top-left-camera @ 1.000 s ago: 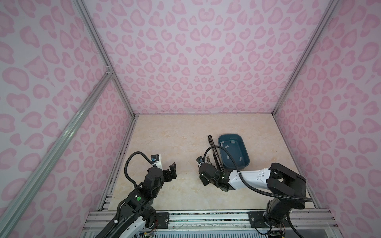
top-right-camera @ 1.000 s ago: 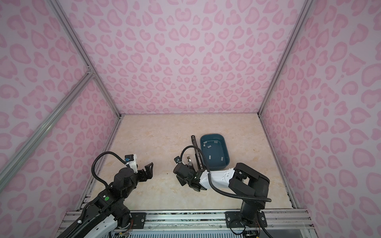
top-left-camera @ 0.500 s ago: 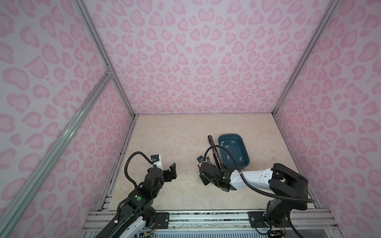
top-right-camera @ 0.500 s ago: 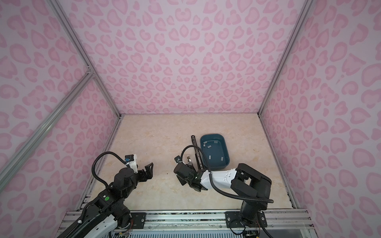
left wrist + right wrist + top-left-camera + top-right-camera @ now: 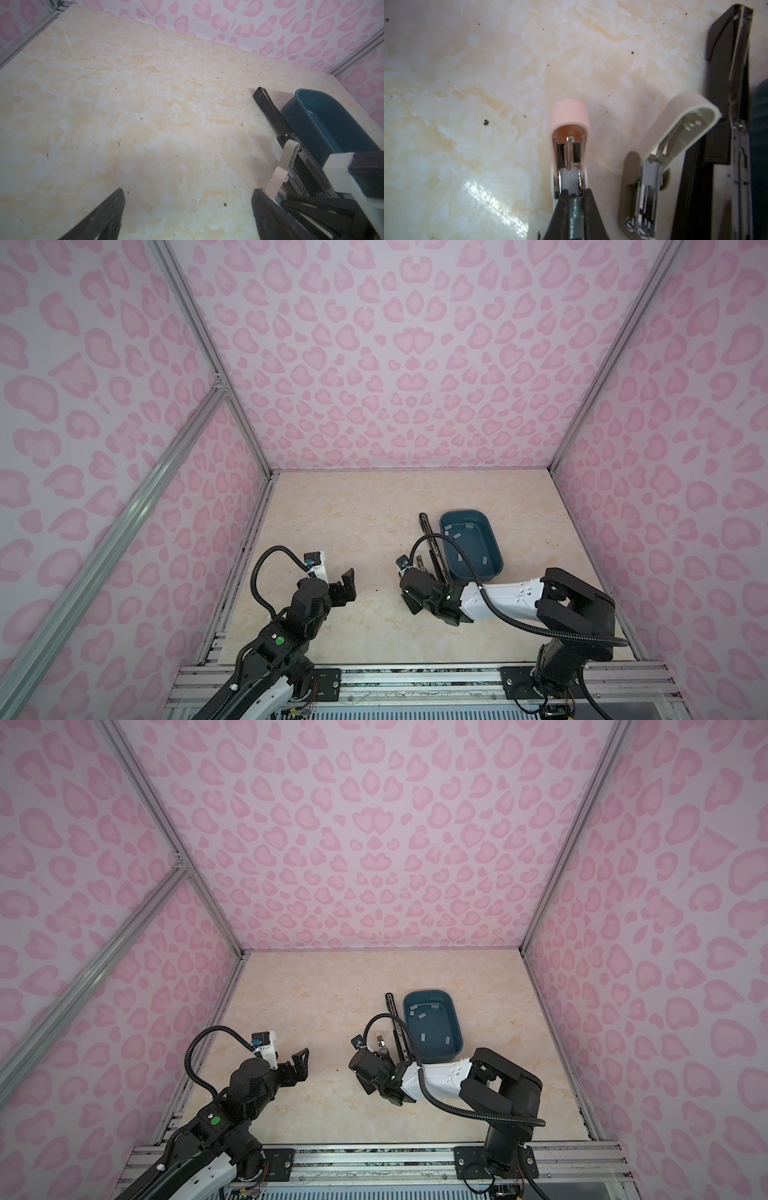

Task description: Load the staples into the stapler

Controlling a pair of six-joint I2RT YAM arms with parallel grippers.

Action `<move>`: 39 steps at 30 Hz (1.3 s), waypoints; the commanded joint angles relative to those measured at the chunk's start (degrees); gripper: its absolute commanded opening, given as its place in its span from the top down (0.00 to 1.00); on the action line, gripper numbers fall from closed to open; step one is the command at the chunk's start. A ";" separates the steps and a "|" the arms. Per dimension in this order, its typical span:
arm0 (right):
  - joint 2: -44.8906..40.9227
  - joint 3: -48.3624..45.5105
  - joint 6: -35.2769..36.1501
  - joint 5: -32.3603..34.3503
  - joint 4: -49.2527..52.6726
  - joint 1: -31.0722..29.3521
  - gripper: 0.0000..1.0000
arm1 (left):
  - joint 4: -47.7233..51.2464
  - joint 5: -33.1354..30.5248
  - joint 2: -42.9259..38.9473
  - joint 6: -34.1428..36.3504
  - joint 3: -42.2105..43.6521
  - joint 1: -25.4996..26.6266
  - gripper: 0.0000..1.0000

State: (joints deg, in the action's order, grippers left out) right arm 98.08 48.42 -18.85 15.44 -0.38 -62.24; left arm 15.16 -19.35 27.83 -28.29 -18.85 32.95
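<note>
The staples [image 5: 575, 220], light, slippery, brittle, are being pinched edgewise by the right gripper [image 5: 576, 192] over the pink stapler [image 5: 569, 124]; the left gripper [image 5: 188, 193] is hanging released.

Cream marbled tabletop [image 5: 353, 531] is carrying scattered dark specks. Blue bin [image 5: 465, 513] is sitting right of centre, with a long black stapler [image 5: 268, 108] lying just beside its left wall. Beige stapler [image 5: 631, 187] is resting close by the black one, lid gaping open. Pink stapler [image 5: 569, 116] is sitting next to it, also open.
</note>
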 commanded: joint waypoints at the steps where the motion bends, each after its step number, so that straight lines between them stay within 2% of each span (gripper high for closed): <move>1: 0.15 -0.09 0.01 0.56 -0.04 -0.08 0.95 | -1.09 0.10 -0.14 0.17 0.05 -0.08 0.04; 11: -2.10 -1.85 0.15 1.22 -1.72 -0.17 0.95 | -1.09 0.08 -0.10 0.17 0.04 -0.08 0.04; 39: 0.25 -0.05 0.22 0.55 -0.47 -0.54 0.95 | -1.10 0.19 -0.31 0.17 0.13 -0.08 0.04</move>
State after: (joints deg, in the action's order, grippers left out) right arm 97.76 48.14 -18.81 15.44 -1.41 -62.72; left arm 15.16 -19.33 27.62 -28.29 -18.85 32.95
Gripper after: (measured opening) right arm 0.108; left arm 0.962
